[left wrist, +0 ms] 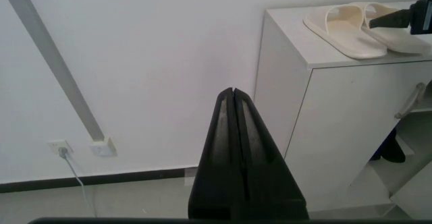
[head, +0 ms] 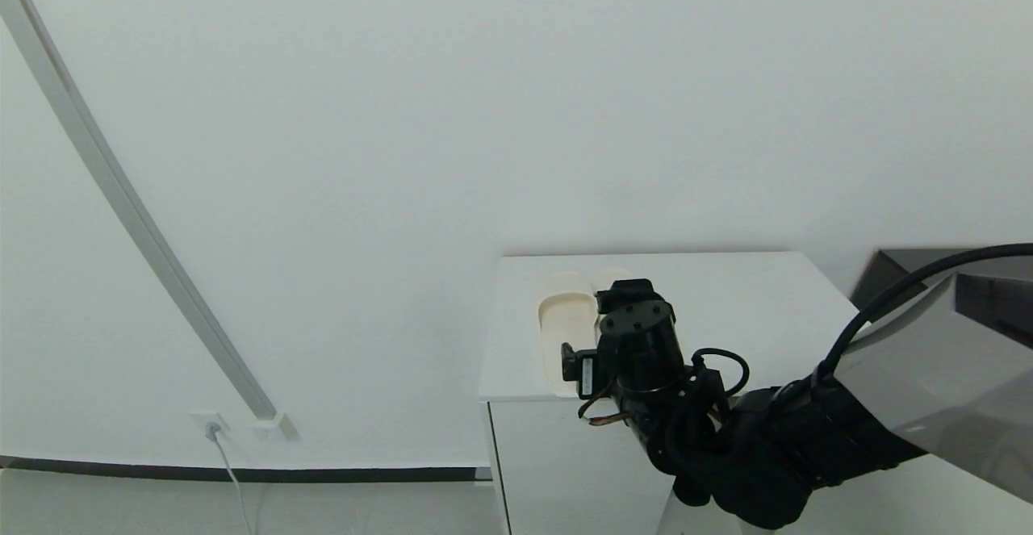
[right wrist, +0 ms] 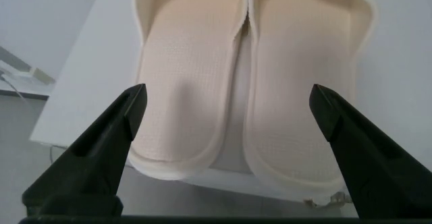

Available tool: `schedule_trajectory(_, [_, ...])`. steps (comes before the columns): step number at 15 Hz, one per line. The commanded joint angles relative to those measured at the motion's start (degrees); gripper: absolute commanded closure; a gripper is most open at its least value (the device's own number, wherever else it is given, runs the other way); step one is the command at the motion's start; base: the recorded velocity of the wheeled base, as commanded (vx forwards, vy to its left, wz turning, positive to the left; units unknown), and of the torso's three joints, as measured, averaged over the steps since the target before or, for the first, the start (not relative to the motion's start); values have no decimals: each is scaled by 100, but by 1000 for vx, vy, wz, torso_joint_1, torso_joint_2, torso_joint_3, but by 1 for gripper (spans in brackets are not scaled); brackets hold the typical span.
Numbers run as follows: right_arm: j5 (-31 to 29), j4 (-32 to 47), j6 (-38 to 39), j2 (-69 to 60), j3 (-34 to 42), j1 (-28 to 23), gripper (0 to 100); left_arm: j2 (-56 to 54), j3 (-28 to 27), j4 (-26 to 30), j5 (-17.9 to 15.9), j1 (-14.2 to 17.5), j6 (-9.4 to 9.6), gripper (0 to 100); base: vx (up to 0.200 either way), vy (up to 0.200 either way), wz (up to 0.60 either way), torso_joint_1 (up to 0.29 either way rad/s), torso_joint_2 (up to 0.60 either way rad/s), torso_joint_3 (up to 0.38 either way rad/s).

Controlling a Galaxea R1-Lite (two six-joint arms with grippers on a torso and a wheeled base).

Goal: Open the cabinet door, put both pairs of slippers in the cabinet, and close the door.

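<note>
White cabinet top (head: 767, 301) bears cream slippers (right wrist: 196, 82). Our right claw (right wrist: 228, 96) straddles them, spread wide; our left claw (left wrist: 233, 150) is closed, empty. Next we likely pinch and lift.

A plain white wall (head: 484, 115) is crossed by a slanted grey duct (head: 121, 188); a socket (head: 208, 422) is set above dark skirting (head: 242, 473).

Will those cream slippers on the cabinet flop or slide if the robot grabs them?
Probably light and slightly bendy: the slippers look like thick moulded foam. Their textured insoles may help the open right gripper hold them. They lie flat on the smooth cabinet top, heels at its front edge, so a nudge could slide them off.
</note>
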Motion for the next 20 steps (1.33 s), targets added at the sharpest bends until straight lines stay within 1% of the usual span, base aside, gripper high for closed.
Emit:
schedule_trajectory(1, [-1,-5,-32,191,-204,-98,0,0,1,-1,0,4,-1,100,0,0,0,0,0,0])
schedule_trajectory(4, [8,-5,-208,358,-486,-318,0,0,1,-1,0,4,-1,100,0,0,0,0,0,0])
schedule_trajectory(11, [52,48,-331,701,-1206,-450,0,0,1,-1,0,4,-10,100,0,0,0,0,0,0])
schedule_trajectory(16, [52,162,-340,1202,-1725,-555,0,0,1,-1,0,4,-10,100,0,0,0,0,0,0])
schedule_trajectory(20, [70,610,-340,1659,-2648,-801,0,0,1,-1,0,4,-19,100,0,0,0,0,0,0])
